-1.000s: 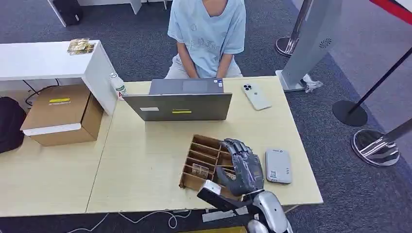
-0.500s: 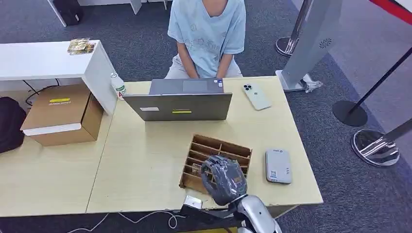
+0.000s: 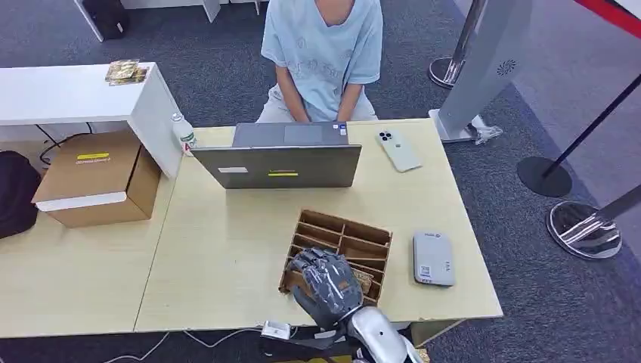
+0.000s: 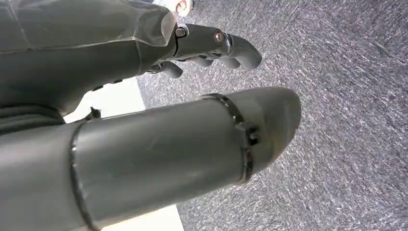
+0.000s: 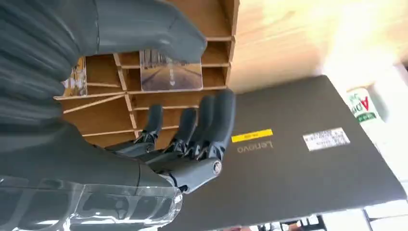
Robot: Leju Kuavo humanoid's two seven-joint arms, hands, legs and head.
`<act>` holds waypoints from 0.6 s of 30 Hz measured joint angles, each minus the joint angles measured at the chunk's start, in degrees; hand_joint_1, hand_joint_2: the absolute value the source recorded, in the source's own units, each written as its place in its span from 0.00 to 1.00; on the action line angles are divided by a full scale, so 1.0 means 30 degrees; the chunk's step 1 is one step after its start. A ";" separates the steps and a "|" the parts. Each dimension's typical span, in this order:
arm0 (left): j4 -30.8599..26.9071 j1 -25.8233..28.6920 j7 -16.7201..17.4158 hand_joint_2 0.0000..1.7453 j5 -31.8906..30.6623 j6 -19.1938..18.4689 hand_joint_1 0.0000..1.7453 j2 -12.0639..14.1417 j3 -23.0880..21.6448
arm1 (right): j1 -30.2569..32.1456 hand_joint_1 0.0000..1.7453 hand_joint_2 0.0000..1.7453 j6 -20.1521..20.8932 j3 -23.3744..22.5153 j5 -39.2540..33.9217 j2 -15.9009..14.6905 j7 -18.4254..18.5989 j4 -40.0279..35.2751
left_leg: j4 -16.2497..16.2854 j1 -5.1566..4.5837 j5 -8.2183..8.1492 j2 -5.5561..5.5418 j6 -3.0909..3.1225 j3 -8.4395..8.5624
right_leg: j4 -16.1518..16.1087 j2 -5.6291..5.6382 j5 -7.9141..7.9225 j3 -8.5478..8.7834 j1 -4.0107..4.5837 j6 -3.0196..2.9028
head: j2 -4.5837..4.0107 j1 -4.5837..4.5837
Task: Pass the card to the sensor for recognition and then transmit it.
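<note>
A pale wooden tabletop (image 3: 227, 249) stands on grey carpet. The right hand (image 3: 325, 281) hovers over the near-left part of a cardboard divider box (image 3: 355, 240), fingers (image 5: 211, 120) apart and a little bent, holding nothing. A card (image 5: 171, 76) with a road picture stands upright in one compartment, just beside the thumb, not touching it. The grey sensor (image 3: 433, 259) lies right of the box. Beyond are an open laptop (image 3: 283, 165), a phone (image 3: 398, 150) and a seated person (image 3: 321, 53). The left hand (image 4: 202, 45) hangs over carpet, fingers curled, empty.
</note>
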 joint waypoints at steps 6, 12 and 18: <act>0.0000 -0.0002 0.0000 0.00 0.0000 -0.0066 0.00 0.0000 0.0015 | -0.0571 0.59 1.00 -0.0700 0.0154 0.1027 0.0000 0.1581 0.0976 | 0.0000 -0.0001 0.0000 0.0000 0.0000 0.0001 | 0.0000 0.0000 0.0000 0.0000 0.0000 0.0000 | 0.0000 0.0000; 0.0000 0.0002 0.0044 0.00 0.0000 -0.0081 0.00 0.0029 0.0109 | -0.0640 0.68 1.00 -0.1143 -0.0043 0.1566 0.0000 0.2542 0.0910 | 0.0000 0.0000 0.0000 -0.0001 0.0000 0.0001 | 0.0000 0.0000 0.0000 -0.0001 0.0000 0.0000 | 0.0000 0.0000; 0.0000 -0.0001 0.0051 0.00 0.0000 -0.0139 0.00 0.0095 0.0175 | -0.0638 0.75 1.00 -0.1735 -0.0269 0.1645 0.0007 0.2731 0.0866 | 0.0000 0.0000 0.0000 0.0000 0.0000 0.0001 | 0.0000 0.0000 0.0000 -0.0003 0.0000 0.0000 | 0.0000 0.0000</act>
